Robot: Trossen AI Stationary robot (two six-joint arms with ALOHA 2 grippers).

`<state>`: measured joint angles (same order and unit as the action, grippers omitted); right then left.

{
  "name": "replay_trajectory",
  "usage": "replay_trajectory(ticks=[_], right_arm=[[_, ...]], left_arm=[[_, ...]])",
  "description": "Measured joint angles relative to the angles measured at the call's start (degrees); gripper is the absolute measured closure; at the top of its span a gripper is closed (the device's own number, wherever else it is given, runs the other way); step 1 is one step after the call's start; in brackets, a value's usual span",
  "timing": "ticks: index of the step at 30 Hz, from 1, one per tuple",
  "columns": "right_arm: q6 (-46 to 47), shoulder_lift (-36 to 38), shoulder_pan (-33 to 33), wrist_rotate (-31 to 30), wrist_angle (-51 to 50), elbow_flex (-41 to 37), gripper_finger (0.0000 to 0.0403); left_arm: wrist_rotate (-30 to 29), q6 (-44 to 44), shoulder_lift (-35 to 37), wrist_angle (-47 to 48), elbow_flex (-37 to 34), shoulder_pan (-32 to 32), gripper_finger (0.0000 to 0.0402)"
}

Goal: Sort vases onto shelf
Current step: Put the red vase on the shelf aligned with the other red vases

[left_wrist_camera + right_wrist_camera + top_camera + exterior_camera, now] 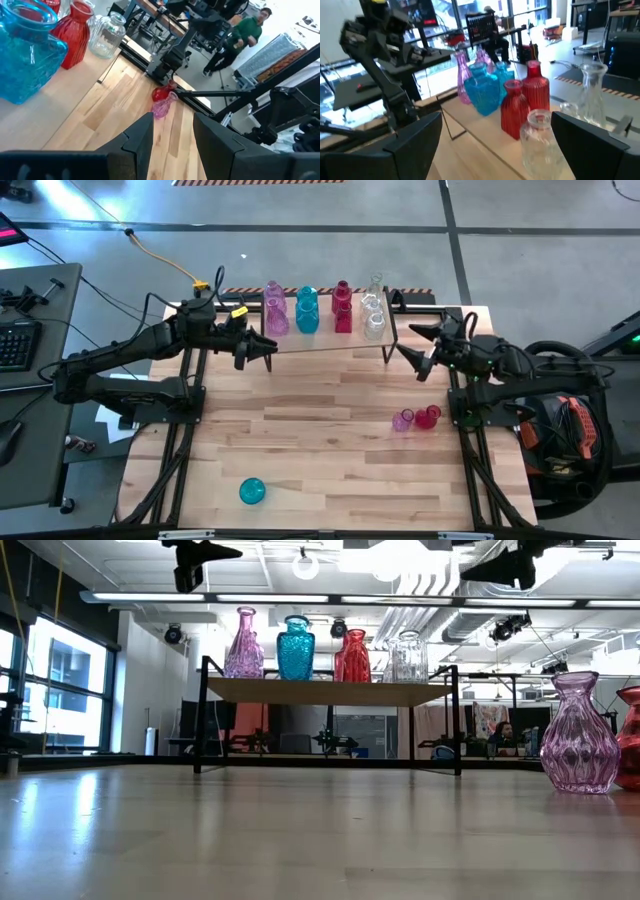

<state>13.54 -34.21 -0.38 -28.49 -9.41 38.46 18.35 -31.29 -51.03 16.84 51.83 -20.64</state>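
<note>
The shelf (330, 340) (330, 692) stands near the table's far edge. On its top stand pink vases (275, 310), teal vases (307, 310), red vases (343, 308) and clear vases (373, 315). On the table stand a pink vase (403, 420) (580, 735) and a red vase (428, 417) at the right, touching or nearly so. A teal vase (252, 491) sits near the near edge. My left gripper (268, 350) (172, 145) hovers open at the shelf's left end. My right gripper (410, 352) (495, 145) hovers wide open at its right end.
Bare tabletop (320, 440) lies between the shelf and the loose vases. Both arms hang above table height, as the low view shows. A desk with a keyboard (15, 345) stands left of the table. A person in green (245, 32) is in the room beyond.
</note>
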Motion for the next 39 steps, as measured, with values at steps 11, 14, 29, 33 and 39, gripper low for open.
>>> replay_trajectory(ticks=[11, 14, 29, 33, 39], right_arm=[[11.4, 0.2, 0.0, 3.1, -16.3, 0.0, 0.0037], [16.3, 0.2, 0.0, 5.2, -19.5, 0.0, 0.0037], [31.5, -0.3, 0.0, 14.6, -44.1, 8.3, 0.0037], [38.8, -1.5, 0.0, 18.9, -56.1, 11.8, 0.0037], [45.3, -4.2, 0.0, 23.0, -66.8, 14.4, 0.0037]], left_arm=[[-7.0, -0.1, -0.6, -1.0, 0.0, 0.0, 0.0271], [-8.3, -0.1, -0.6, -1.3, 0.0, 0.0, 0.0271], [-8.5, -5.7, -0.6, -2.1, 0.0, 0.0, 0.0271], [-8.5, -6.1, -0.6, -2.1, 0.0, 0.0, 0.0271], [-8.5, -6.1, -0.6, -2.1, 0.0, 0.0, 0.0271]])
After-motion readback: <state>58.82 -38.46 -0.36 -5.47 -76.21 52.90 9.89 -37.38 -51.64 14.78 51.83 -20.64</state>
